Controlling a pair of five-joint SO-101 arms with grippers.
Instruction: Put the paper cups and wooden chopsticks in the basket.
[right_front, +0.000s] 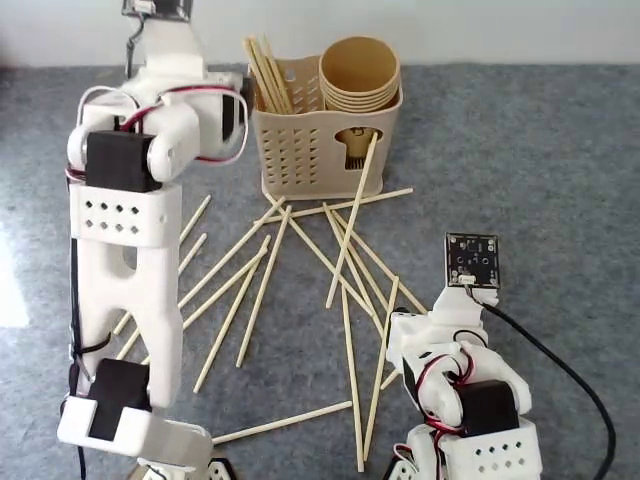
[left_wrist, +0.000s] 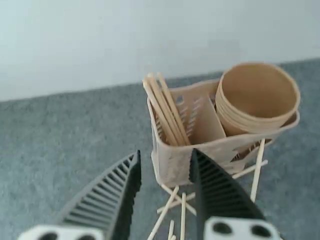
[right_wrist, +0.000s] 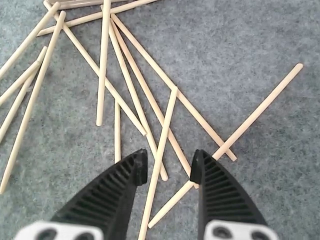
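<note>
Right gripper (right_wrist: 168, 157) noted half open, empty, above crossed wooden chopsticks (right_wrist: 167, 120) at 6 o'clock of the basket (right_front: 320, 150). Left gripper (left_wrist: 165, 157) likewise open, empty. Paper cups (right_front: 360, 70) stacked inside. Risk: 2 overlapping sticks could be pinched, 1 flicked away.

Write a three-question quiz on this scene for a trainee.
1. True or false: the cups are stacked inside the basket.
2. The left end effector is: A open and empty; B shut on a cup; C shut on the basket.
3. Fill in: most chopsticks lie loose on the ____.
Key: 1 true; 2 A; 3 table.
</note>
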